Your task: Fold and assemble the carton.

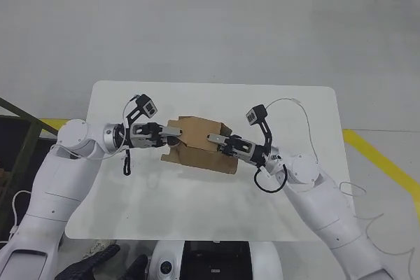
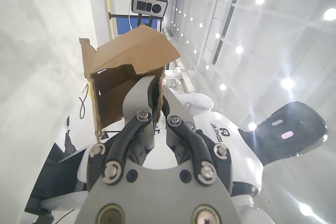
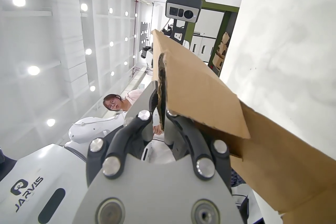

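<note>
Carton [image 1: 196, 143]: brown cardboard, partly opened, over the middle of the white table [image 1: 280, 196] in the top view – its length ran roughly from 10 o'clock to 4 o'clock. Its underside was clear of the table.
Left gripper [image 1: 169, 135]: at the carton's 9 o'clock edge, its arm coming in from 8 o'clock.
Left grip: in the left wrist view the left gripper [image 2: 157, 88] was narrow and clamped on one thin cardboard wall, one finger [image 2: 139, 93] inside the open end and the other outside.
Carton from the left wrist [image 2: 136, 57]: an open end faced the camera, its inside dark, with a loose flap standing out at the far corner.
Right gripper [image 1: 213, 139]: reached in from the carton's 3 o'clock side, its arm coming from 4 o'clock.
Right grip: in the right wrist view the right gripper [image 3: 160, 101] was narrow too – pinching a ragged cardboard edge, one finger [image 3: 147, 93] bare and the other half hidden behind the panel.
Carton from the right wrist [image 3: 199, 93]: a broad panel sloped away, with a second flap overlapping beneath it.
Floor: a yellow line [image 1: 385, 164] ran past the table at 3 o'clock.
</note>
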You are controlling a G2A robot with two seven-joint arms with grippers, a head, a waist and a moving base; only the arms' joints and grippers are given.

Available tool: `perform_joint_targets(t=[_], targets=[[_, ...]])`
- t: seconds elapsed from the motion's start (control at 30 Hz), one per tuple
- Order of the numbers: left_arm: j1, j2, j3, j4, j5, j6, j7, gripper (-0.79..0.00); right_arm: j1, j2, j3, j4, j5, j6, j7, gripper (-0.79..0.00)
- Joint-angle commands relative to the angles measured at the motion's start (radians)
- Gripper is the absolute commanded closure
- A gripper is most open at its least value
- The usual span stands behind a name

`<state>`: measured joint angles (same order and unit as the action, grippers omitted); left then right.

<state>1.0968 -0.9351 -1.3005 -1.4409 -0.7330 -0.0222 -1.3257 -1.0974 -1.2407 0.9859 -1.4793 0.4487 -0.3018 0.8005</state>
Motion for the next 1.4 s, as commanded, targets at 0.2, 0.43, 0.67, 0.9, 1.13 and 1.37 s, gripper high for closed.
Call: perform_joint_targets(t=[0.2,0.43,0.67,0.9,1.13,1.37], targets=[[0.002,0.0,-0.023,0.004,-0.043,0.01,0.001,-0.785,-0.004,0.004,0.015,-0.016,-0.031,0.036,0.012,0.0],[0.001,-0.002,-0.037,-0.005,-0.064,-0.001,0.025,-0.785,-0.023,0.01,0.023,-0.053,-0.08,0.075,0.016,0.0],[0.0,-0.005,-0.043,-0.02,-0.1,0.007,0.034,-0.785,-0.039,0.013,0.023,-0.07,-0.112,0.106,0.003,0.0],[-0.006,-0.014,-0.005,-0.046,-0.113,0.015,0.028,-0.785,-0.042,0.006,0.0,-0.079,-0.127,0.122,-0.032,0.0],[-0.03,-0.025,0.028,-0.051,-0.116,0.005,0.035,-0.785,-0.041,0.001,-0.017,-0.092,-0.15,0.128,-0.054,0.0],[-0.023,-0.022,0.008,-0.062,-0.081,-0.009,0.05,-0.785,-0.056,0.002,-0.011,-0.105,-0.155,0.134,-0.072,0.0]])
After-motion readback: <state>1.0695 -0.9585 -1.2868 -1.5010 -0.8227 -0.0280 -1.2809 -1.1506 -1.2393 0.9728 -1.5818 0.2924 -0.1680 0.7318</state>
